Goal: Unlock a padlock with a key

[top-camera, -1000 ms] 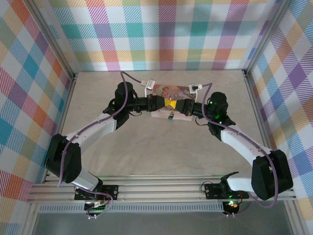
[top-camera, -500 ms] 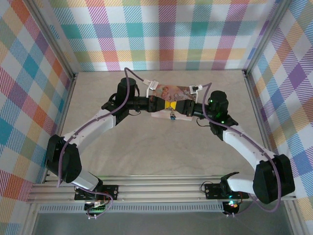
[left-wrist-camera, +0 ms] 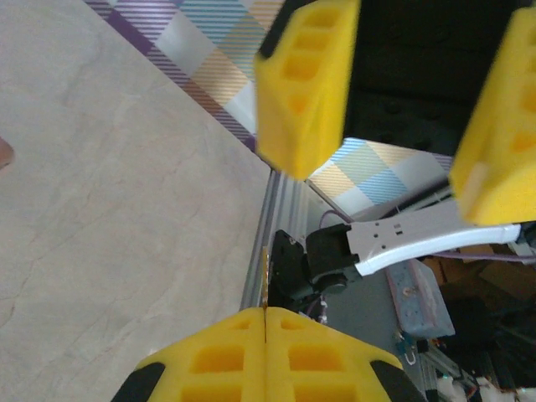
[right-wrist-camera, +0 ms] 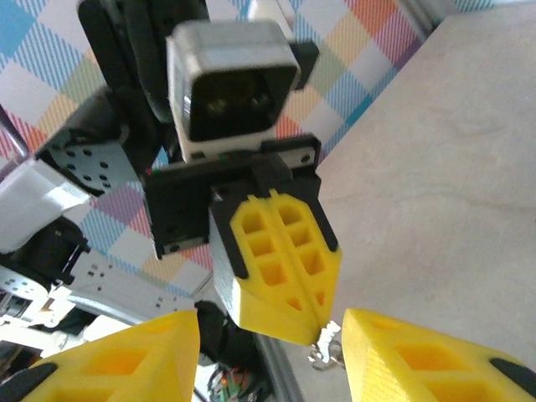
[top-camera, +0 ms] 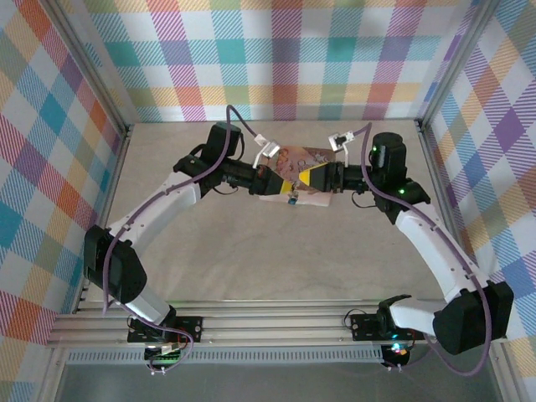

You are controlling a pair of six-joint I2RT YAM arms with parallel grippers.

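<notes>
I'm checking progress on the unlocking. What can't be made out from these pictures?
1. Padlock: top view, a tiny blue speck by the pink box's near edge; too small to tell whether the shackle is open.
2. Bit of metal: right wrist view, pokes from the shut left gripper; its pads hide the rest, so key or ring is unclear.
3. Pink box: top view, left gripper and right gripper cover its middle.

You're high up behind the arm bases [top-camera: 167, 322], looking down on the pink box [top-camera: 295, 156] from far off. Over that box your wrist cameras [right-wrist-camera: 230, 96] face each other, close in: left's on the right gripper [left-wrist-camera: 389, 167], right's on the left gripper [right-wrist-camera: 303, 318].
</notes>
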